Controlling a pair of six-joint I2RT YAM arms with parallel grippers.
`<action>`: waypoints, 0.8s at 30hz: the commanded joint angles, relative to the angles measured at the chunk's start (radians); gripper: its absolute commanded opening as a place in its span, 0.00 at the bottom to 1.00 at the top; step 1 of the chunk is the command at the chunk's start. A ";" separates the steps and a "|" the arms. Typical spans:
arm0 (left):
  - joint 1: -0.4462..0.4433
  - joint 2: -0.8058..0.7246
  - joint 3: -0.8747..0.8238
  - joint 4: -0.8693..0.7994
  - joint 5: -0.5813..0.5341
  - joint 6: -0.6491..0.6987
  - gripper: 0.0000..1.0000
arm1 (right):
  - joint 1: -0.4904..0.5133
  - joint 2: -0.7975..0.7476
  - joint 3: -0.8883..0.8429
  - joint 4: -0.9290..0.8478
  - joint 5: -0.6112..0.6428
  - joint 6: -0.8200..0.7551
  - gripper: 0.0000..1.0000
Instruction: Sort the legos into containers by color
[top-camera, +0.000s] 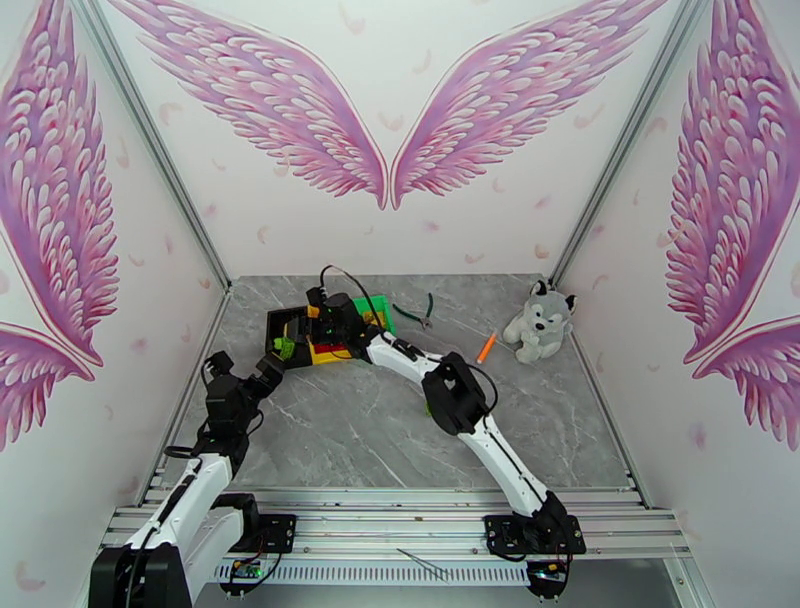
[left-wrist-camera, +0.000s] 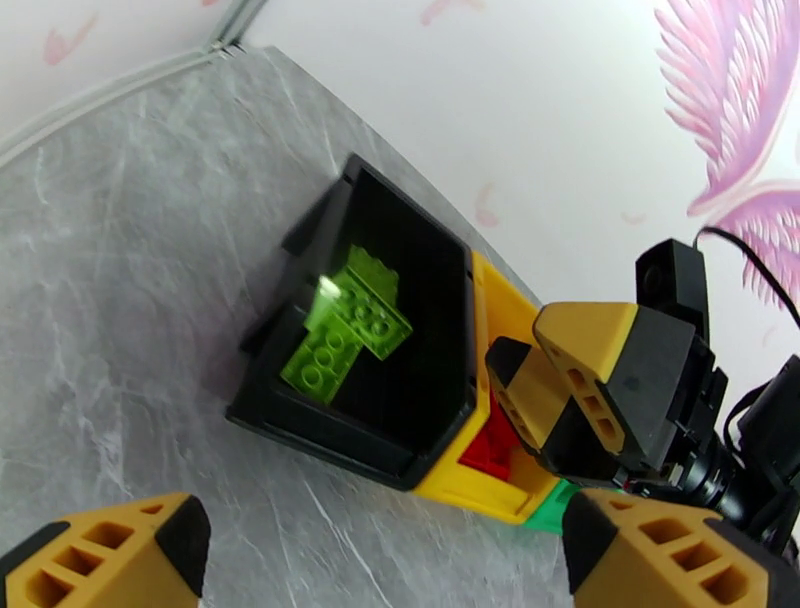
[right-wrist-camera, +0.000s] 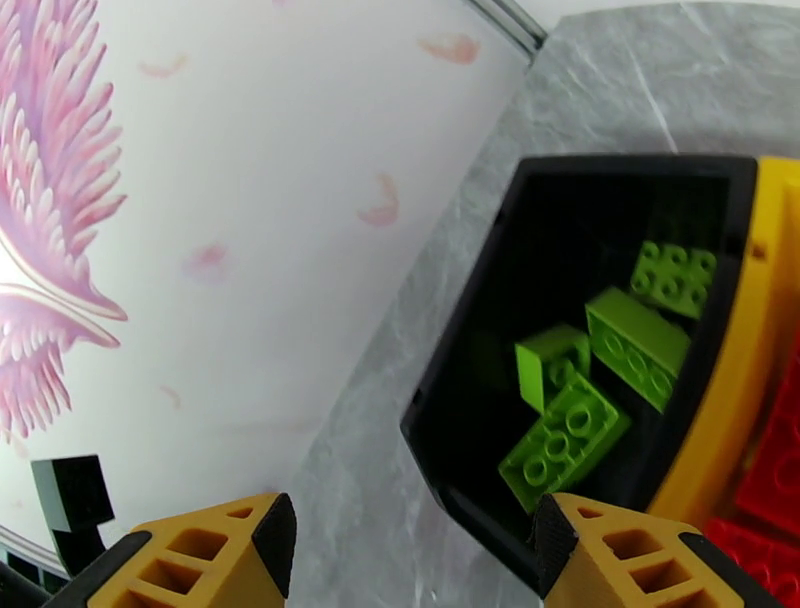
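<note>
**Right gripper (right-wrist-camera: 412, 545): jaws parted, empty, above the black bin (right-wrist-camera: 465, 300)**

We list several lime green legos (right-wrist-camera: 565, 435) lying inside the black bin. Red legos (right-wrist-camera: 780, 460) sit in the yellow bin (right-wrist-camera: 745, 330), which touches it, and the green bin (top-camera: 375, 315) stands just beyond. The left gripper (left-wrist-camera: 385, 545) is spread wide, holding nothing, near the black bin. We judge this a drop-off. To do it well, lift straight up clear of the rim before swinging away, so no finger snags the wall. The table (top-camera: 400, 440) is grey marble-patterned; the wall (top-camera: 390, 230) is white with pink wings.
</note>
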 joint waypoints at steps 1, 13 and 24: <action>-0.076 0.024 0.043 -0.040 -0.045 0.061 0.99 | -0.008 -0.214 -0.156 0.039 0.104 -0.099 0.69; -0.367 0.243 0.177 -0.036 -0.095 0.188 0.98 | -0.071 -0.646 -0.690 -0.168 0.524 -0.218 0.71; -0.622 0.466 0.289 0.007 -0.128 0.342 0.92 | -0.133 -0.946 -1.159 -0.277 0.707 -0.150 0.76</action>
